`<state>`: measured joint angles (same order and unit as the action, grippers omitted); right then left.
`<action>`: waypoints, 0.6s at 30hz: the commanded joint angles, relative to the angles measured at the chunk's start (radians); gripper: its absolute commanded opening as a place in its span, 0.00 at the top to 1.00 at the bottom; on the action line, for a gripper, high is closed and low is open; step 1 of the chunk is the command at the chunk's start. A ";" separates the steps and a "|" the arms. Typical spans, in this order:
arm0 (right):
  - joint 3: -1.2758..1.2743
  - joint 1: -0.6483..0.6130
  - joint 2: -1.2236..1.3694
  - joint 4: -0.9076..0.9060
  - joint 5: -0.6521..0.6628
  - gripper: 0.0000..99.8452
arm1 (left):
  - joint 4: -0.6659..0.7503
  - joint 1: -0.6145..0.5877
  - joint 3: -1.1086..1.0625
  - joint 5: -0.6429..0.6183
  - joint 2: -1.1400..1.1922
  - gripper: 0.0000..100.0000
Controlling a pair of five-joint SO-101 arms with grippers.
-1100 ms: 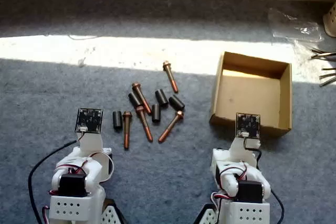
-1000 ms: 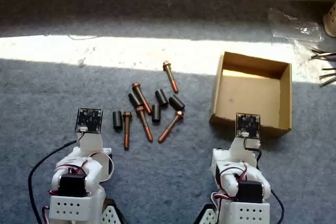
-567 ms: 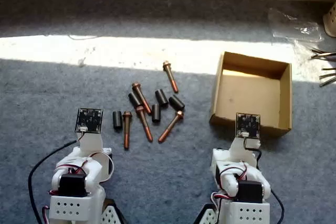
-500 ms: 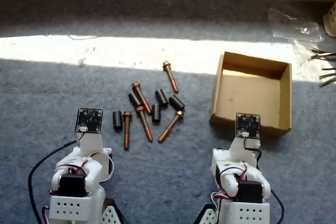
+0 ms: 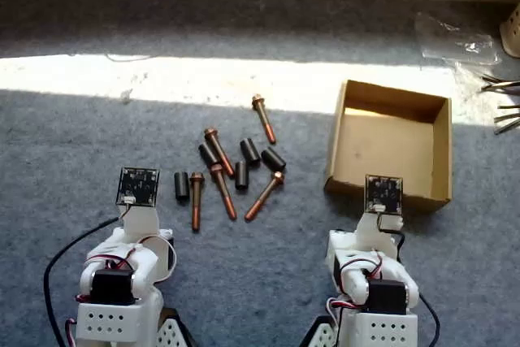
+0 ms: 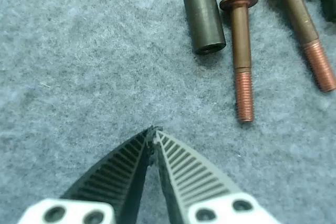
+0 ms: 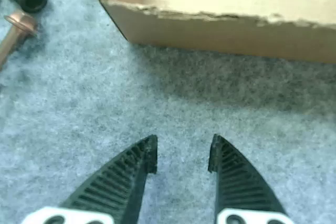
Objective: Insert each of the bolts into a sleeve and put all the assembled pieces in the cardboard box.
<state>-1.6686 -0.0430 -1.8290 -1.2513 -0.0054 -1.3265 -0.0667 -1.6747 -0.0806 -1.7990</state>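
— Which arm are you sending in first?
— You're better placed with the left gripper (image 6: pixel 154 129), though its tips are pressing together. The nearest sleeve (image 6: pixel 204 18) is lying ahead, toward the right arm's side, its long axis running along your reach. A bolt (image 6: pixel 240 51) is lying parallel just beside it.
— And the right gripper (image 7: pixel 182 153)?
— It's sitting spread, facing the cardboard box (image 7: pixel 220 30) wall, with bare carpet (image 7: pixel 79 103) lying between.

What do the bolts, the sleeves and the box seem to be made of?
Bolts: likely metal with a coppery, slightly shiny finish; threaded ends and flanged hex heads.
Sleeves: dark, smooth tubes, perhaps blackened metal or plastic; the look leaves it open.
Box: brown cardboard, matte, with a frayed cut edge.
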 commanded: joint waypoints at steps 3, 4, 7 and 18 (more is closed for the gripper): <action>-0.113 -0.007 -0.007 0.004 -0.005 0.84 | -0.006 -0.005 -0.021 0.005 -0.010 0.99; -0.113 -0.007 -0.007 0.004 -0.005 0.84 | -0.006 -0.005 -0.021 0.005 -0.010 0.99; -0.113 -0.007 -0.007 0.004 -0.003 0.84 | -0.006 -0.005 -0.021 0.005 -0.010 0.99; -0.113 -0.007 -0.007 0.019 -0.002 0.84 | -0.009 -0.005 -0.021 0.005 -0.010 0.99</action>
<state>-1.6686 -0.0430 -1.8290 -1.2513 -0.0054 -1.3265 -0.0667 -1.6747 -0.0806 -1.7990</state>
